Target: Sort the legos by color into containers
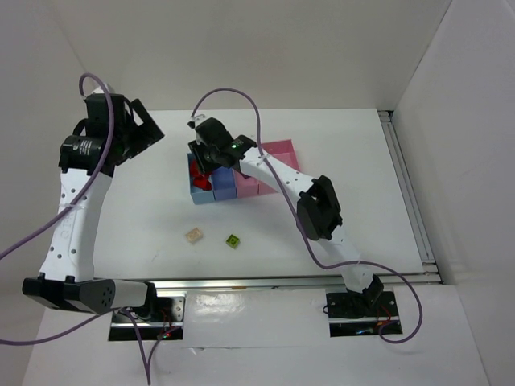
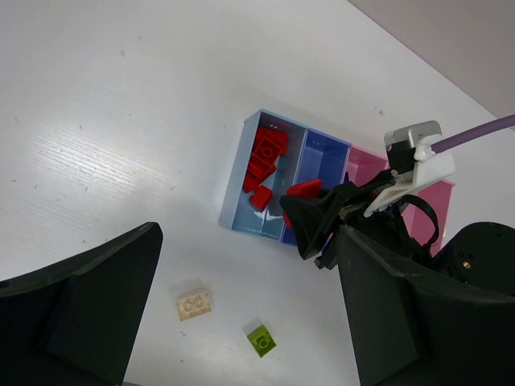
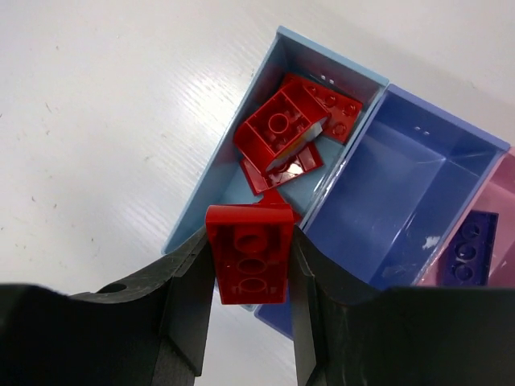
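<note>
While your right gripper (image 3: 251,265) is clamped on the red brick (image 3: 249,249), which seems to hang over the near end of the light blue bin (image 3: 228,141), carry it a little further in before you release, so it cannot tip out onto the table (image 3: 96,121). Aim just short of the red pile (image 3: 290,129), and stay off the darker blue bin (image 3: 402,185) alongside.

A white tabletop (image 1: 338,233), faintly scuffed and speckled, spans the scene. Plain white walls (image 1: 265,48) enclose it at the back and both sides. A metal rail (image 1: 409,193) runs along its right edge, and a second rail (image 1: 265,283) along the near edge.
</note>
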Motion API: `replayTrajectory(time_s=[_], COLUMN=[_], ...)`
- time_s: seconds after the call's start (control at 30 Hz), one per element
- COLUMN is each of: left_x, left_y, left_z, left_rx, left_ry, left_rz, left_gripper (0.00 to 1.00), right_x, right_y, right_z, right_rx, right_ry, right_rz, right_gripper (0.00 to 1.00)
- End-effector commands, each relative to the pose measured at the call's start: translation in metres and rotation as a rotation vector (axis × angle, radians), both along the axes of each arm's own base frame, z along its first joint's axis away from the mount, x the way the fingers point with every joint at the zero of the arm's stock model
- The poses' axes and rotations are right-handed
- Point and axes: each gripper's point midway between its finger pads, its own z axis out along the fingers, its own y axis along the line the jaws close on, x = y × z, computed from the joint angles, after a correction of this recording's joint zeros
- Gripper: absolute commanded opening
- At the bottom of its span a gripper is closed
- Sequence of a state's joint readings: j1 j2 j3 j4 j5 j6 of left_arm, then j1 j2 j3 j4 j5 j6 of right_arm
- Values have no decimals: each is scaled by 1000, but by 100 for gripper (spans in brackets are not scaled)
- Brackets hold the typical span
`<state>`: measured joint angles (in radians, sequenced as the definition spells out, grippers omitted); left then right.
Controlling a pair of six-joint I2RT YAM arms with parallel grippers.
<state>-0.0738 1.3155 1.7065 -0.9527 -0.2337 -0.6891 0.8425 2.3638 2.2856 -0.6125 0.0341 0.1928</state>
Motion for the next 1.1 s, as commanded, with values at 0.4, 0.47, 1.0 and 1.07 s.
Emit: replayTrajectory(time_s=[0.4,0.47,1.0,1.07], left_x=[7,7,11,12], left_y=[-5,-4,-4,-6], left_z=[1,5,-14,-17], left_rx=[-20,-13,1,-5], left_ry=[-25,-33,15,17], left_rz=[-20,-26,-49,-58], left_gripper=[100,100,100,100], right_x=[9,7,-98,-130], right_y=[22,21,-81,-89], right_z=[39,43,33,29], right_rx=[118,100,-18,-32], right_ry=[-71,-89,6,28], right_rz=[48,42,63,121], right_gripper=[65,69,60,73])
